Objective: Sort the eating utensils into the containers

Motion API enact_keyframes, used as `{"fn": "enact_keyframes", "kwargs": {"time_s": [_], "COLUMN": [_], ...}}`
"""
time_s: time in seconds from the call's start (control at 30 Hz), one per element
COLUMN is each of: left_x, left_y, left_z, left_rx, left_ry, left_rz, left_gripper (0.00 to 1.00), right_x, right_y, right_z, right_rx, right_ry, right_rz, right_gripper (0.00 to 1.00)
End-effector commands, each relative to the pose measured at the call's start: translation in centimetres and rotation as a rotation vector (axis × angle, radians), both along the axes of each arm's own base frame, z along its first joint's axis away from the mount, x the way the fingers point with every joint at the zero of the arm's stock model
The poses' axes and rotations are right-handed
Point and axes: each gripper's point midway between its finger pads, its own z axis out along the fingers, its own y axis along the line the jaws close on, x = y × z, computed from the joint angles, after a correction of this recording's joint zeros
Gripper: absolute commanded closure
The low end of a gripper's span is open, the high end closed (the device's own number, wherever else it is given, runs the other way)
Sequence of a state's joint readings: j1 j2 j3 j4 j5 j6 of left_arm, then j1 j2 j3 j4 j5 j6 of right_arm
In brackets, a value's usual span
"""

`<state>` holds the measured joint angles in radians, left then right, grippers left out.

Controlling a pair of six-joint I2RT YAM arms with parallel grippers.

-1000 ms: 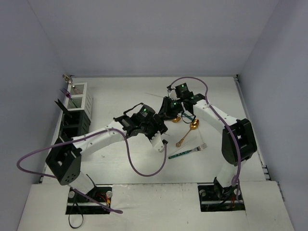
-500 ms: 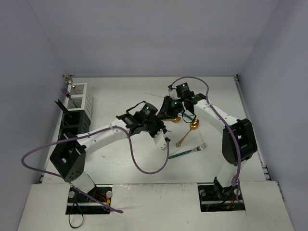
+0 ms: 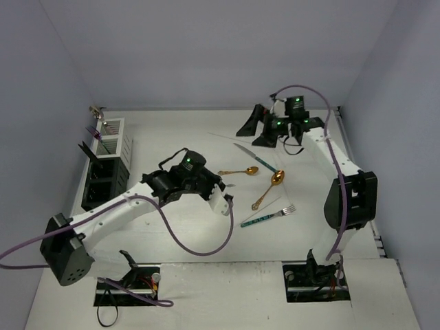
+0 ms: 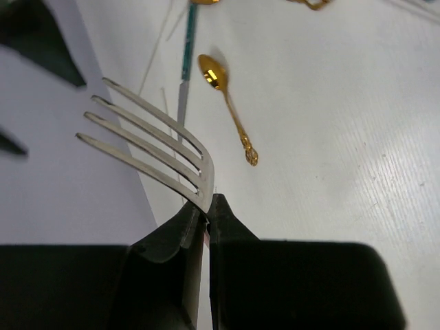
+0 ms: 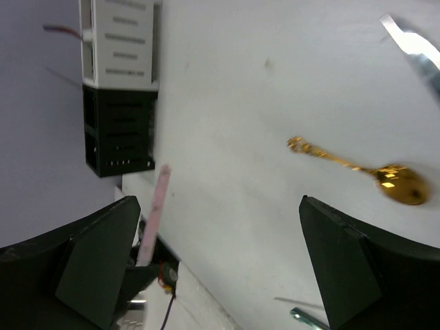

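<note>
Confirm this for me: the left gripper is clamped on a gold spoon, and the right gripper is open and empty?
Not quite. The left gripper is clamped on a silver four-tined metal fork, not a gold spoon, as the left wrist view shows. The right gripper is open and empty.

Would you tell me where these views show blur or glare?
Top view: sharp, evenly lit. Left wrist view: the fork in the left hand is crisp; a glint on the gold spoon. Right wrist view: soft throughout, glare on the knife blade.
</note>
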<state>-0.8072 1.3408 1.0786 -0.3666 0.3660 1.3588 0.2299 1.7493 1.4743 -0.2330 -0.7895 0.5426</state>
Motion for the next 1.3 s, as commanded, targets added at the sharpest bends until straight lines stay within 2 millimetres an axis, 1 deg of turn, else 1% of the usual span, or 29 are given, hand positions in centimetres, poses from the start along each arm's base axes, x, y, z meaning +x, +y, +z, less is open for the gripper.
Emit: {"fn": "enact_keyframes", "kwargs": {"time_s": [0.0,0.03,0.1,0.17,0.2,0.23,0.27,0.3,0.33,0.37,0.43,0.47,0.53,0.6,0.7,0.77,0.93,1.07,1.17,1.27], "left_x": [2.7,3.9,6.7,8.6,9.9,11.2,12.2,12.9,13.4,13.9,14.3,14.3,15.0,15.4,15.9,16.6,18.1,19.2,20.0,20.6], "left_y": [2.2,3.5,7.3,10.4,13.2,16.9,19.9,22.4,24.4,27.5,32.5,35.3,38.3,40.8,42.5,42.9,43.6,44.1,44.1,43.8], "left_z": [11.7,13.6,17.2,19.9,21.0,22.2,23.0,23.6,23.9,24.3,24.7,24.9,24.6,23.8,23.0,21.5,17.9,15.7,13.7,12.4], "left_rx": [-0.414,-0.506,-0.705,-0.887,-0.968,-1.065,-1.136,-1.192,-1.23,-1.284,-1.374,-1.429,-1.484,-1.52,-1.542,-1.535,-1.519,-1.504,-1.464,-1.424], "left_ry": [0.137,0.173,0.221,0.26,0.253,0.239,0.224,0.209,0.195,0.169,0.114,0.086,0.063,0.052,0.035,0.058,0.095,0.113,0.13,0.141], "left_rz": [0.36,0.453,0.644,0.779,0.866,0.968,1.04,1.095,1.133,1.187,1.269,1.315,1.338,1.37,1.384,1.405,1.436,1.458,1.477,1.48], "left_gripper": [1.0,1.0,1.0,1.0,1.0,1.0,1.0,1.0,1.0,1.0,1.0,1.0,1.0,1.0,1.0,1.0,1.0,1.0,1.0,1.0], "right_x": [3.0,3.3,3.6,3.7,3.7,3.6,3.5,3.5,3.5,3.6,3.5,3.5,3.5,3.5,3.4,3.3,3.2,3.2,3.3,3.3], "right_y": [-5.4,-6.2,-7.5,-8.1,-8.3,-8.4,-8.5,-8.6,-8.6,-8.6,-8.7,-8.7,-8.8,-8.8,-8.9,-8.9,-9.1,-9.1,-9.0,-9.0], "right_z": [6.2,6.2,5.9,5.3,4.9,4.3,4.0,3.7,3.6,3.4,3.2,3.1,2.9,2.8,2.3,2.2,1.6,1.3,1.2,1.0], "right_rx": [-0.007,-0.026,-0.068,-0.104,-0.113,-0.12,-0.126,-0.132,-0.137,-0.141,-0.146,-0.15,-0.157,-0.16,-0.166,-0.169,-0.177,-0.177,-0.18,-0.179], "right_ry": [-0.235,-0.253,-0.279,-0.294,-0.289,-0.28,-0.277,-0.275,-0.275,-0.274,-0.273,-0.273,-0.276,-0.274,-0.266,-0.266,-0.258,-0.251,-0.249,-0.245], "right_rz": [-0.087,-0.105,-0.131,-0.14,-0.142,-0.143,-0.143,-0.143,-0.142,-0.143,-0.143,-0.142,-0.142,-0.141,-0.14,-0.139,-0.138,-0.136,-0.135,-0.133], "right_gripper": [0.0,0.0,0.0,0.0,0.0,0.0,0.0,0.0,0.0,0.0,0.0,0.0,0.0,0.0,0.0,0.0,0.0,0.0,0.0,0.0]}}
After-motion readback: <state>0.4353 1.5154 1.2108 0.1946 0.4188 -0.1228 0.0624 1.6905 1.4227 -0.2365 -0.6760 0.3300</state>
